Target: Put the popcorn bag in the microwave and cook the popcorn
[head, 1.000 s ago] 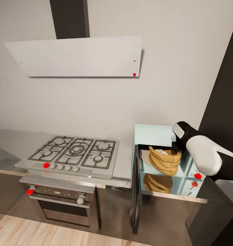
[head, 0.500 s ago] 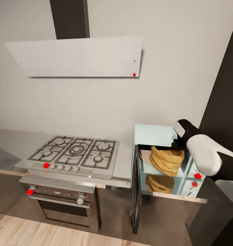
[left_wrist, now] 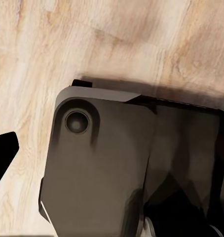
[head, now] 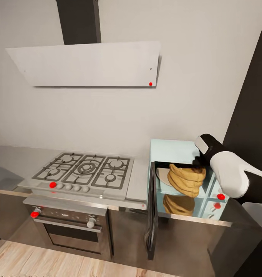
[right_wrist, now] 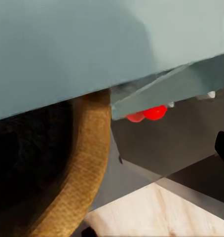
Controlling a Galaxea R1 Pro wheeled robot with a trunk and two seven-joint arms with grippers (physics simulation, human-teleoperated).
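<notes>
My right gripper (head: 198,164) is at the upper front of the microwave (head: 173,152) opening, right against the rolled rim of the popcorn bag (head: 186,179); fingertips are hidden behind the wrist and bag top, so I can't tell whether they're clamped or spread. Right wrist cam is jammed close: bag rim (right_wrist: 87,163) in tan weave with a dark mouth, pale-blue microwave shell (right_wrist: 102,44) just above it, red knobs (right_wrist: 147,113) beyond. Bag sits tilted inside the cavity, its reflection on the cavity floor, a pale turntable plate (head: 161,177) behind it. Microwave door (head: 152,215) hangs swung wide open to the left. Microwave stands on the countertop (head: 140,181) just beside the gas hob (head: 85,171), oven (head: 69,231) below, hood (head: 88,63) above. Left wrist cam looks down at wood floor (left_wrist: 53,44) and a dark part of the robot's own body (left_wrist: 107,173); left fingers' spread can't be told.
</notes>
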